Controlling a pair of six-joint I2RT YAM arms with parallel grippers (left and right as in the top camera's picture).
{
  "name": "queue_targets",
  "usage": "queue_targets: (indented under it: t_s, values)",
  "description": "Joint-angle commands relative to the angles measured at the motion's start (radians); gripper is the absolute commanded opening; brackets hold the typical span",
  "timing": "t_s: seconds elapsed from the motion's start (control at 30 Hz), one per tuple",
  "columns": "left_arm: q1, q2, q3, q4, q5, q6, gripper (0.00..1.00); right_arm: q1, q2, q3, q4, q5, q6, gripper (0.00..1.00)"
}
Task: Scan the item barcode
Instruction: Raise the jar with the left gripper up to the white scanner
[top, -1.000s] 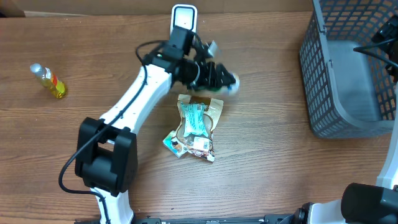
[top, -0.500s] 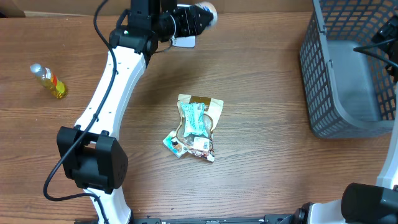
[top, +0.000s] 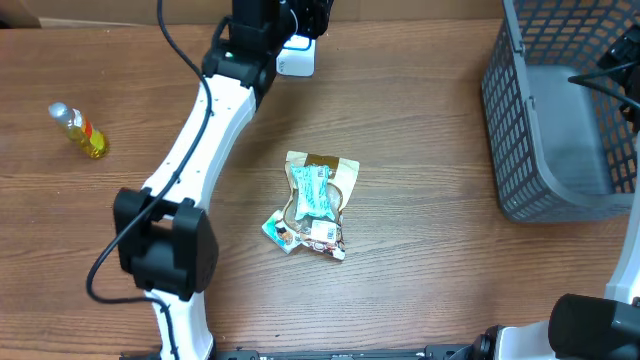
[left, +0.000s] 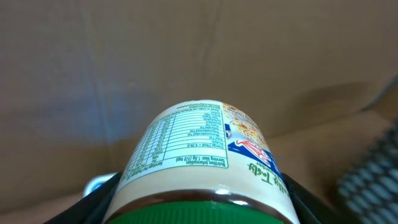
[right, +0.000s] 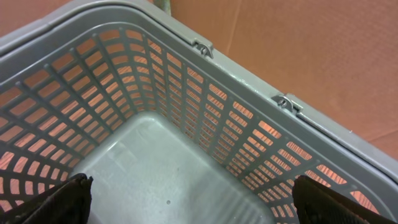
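Item: round cream plastic jar with green lid and printed label; held off the brown wooden bench, at its far edge beside the white box-shaped scanner.
Grip: left gripper pinching the jar near its lid end; one dark finger on each side.
Other arm: right gripper spread wide and empty, over the grey plastic mesh basket.
Handling: likely rigid and fairly light; the smooth curved wall may roll or slip in the pinch; best taken across the body, leaving the label bare.
Hidden: barcode not seen, only a nutrition panel and brand print; lid cut off by the frame edge; from overhead the arm covers the jar; whether the label faces the scanner, cannot tell.
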Motion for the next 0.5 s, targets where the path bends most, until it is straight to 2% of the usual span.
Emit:
queue_targets:
  t_s: [0.0,0.3,0.47]
  values:
    - [-0.003,0.08,0.018,0.07,-0.101,0.09,0.04,0.0,-0.001,0.005,0.005,0.014,-0.004,1.0]
    - [-0.002,0.274,0.018,0.365,-0.12,0.276,0.04,0.0,-0.001,0.005,0.005,0.014,-0.004,1.0]
    - [0.002,0.321,0.018,0.42,-0.142,0.298,0.04,0.0,-0.001,0.005,0.005,0.014,-0.004,1.0]
